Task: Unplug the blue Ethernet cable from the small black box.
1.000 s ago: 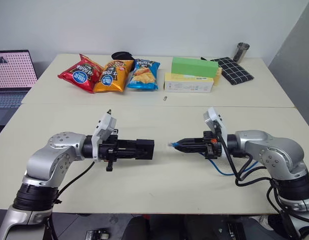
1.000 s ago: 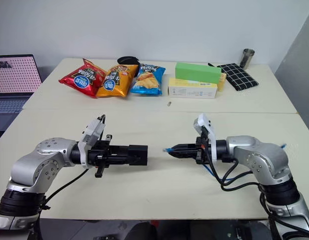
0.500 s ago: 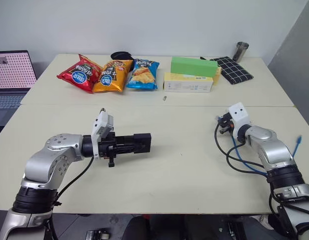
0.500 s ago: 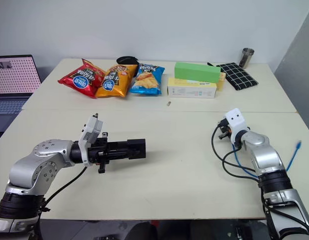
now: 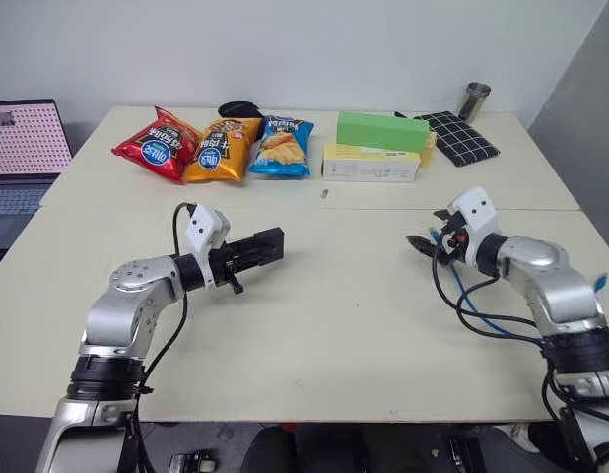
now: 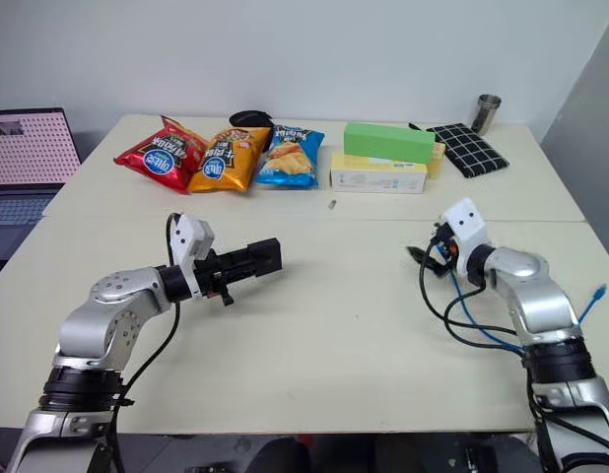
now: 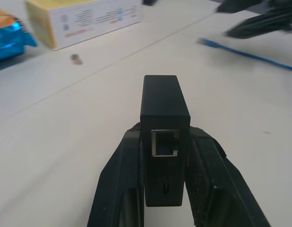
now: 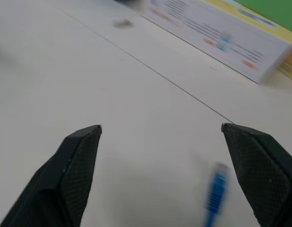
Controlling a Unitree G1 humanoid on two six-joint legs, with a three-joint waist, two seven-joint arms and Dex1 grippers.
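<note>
Left hand point(image 7: 166, 189): clamped on the small black box point(image 7: 164, 124), one finger on each side face. The box is held clear above the surface point(image 5: 324, 325), pointing toward the middle of the surface.
Box port: the square socket on the box's edge faces the left wrist camera and has no plug in it.
Right hand point(image 8: 162, 177): fingers spread wide, nothing between them. It hovers over the right part of the surface, pointing inward toward the left hand.
Blue cable point(image 5: 479, 317): free of the box. One blue plug point(image 8: 216, 189) lies on the surface, seen between the spread fingers of the right hand; the blur leaves it unclear whether it touches either finger. The cord runs back under the right forearm, among the black arm cables, and the other plug point(image 5: 599, 285) shows just inside the right edge of the surface.
Separation: box and cable are well apart, the box on the left half, the cable on the right.
Far end of surface: red chip bag point(image 5: 157, 144), orange chip bag point(image 5: 220, 149) and blue chip bag point(image 5: 283, 146) side by side; green box point(image 5: 381, 130) resting on a yellow-and-white carton point(image 5: 372, 164); checked cloth point(image 5: 460, 138); metal cup point(image 5: 473, 101).
Small part: a tiny metal piece point(image 5: 325, 193) lies alone in front of the carton.
Off to the left: a laptop point(image 5: 27, 148), screen lit.
</note>
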